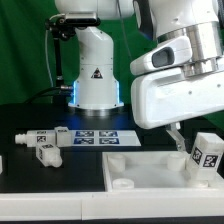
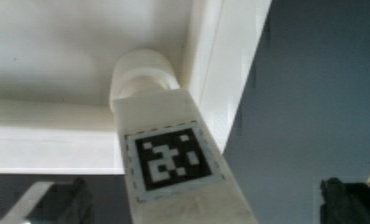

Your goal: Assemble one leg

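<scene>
Alignment matters most at this step. One leg (image 2: 164, 150) stands upright at the corner of the wide white panel (image 1: 150, 168), with its rounded end down against the panel's rim, and its tag faces the wrist camera. The tool (image 2: 196, 205) hangs just above that leg with jaws spread wide on either side, gripping nothing. Judging from this, it should come straight down, centre the post between the fingers (image 2: 49, 200) and only then squeeze, lest the leg tip. Two more legs (image 1: 45, 145) lie on the table (image 1: 20, 180), well apart from the panel, beside the marker board (image 1: 95, 137).
</scene>
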Available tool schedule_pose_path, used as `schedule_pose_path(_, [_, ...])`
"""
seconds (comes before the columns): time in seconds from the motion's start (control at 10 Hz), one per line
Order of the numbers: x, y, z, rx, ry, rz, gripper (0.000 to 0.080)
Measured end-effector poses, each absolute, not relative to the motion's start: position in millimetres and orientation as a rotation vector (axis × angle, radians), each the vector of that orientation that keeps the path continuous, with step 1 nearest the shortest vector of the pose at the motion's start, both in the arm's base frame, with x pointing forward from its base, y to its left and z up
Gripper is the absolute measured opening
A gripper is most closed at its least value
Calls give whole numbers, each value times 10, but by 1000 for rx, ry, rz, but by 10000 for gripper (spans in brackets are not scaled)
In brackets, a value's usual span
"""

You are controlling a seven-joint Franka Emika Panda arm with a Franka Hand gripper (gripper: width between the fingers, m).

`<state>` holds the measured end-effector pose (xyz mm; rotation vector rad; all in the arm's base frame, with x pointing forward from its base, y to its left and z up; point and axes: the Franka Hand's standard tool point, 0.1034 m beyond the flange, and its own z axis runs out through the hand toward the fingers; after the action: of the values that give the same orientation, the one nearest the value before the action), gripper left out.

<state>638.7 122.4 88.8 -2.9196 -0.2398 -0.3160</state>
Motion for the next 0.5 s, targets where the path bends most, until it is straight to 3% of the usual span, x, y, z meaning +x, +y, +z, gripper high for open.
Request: schedule_pose_path(0.5, [6454,1059,933,-3008,-186,-197,649])
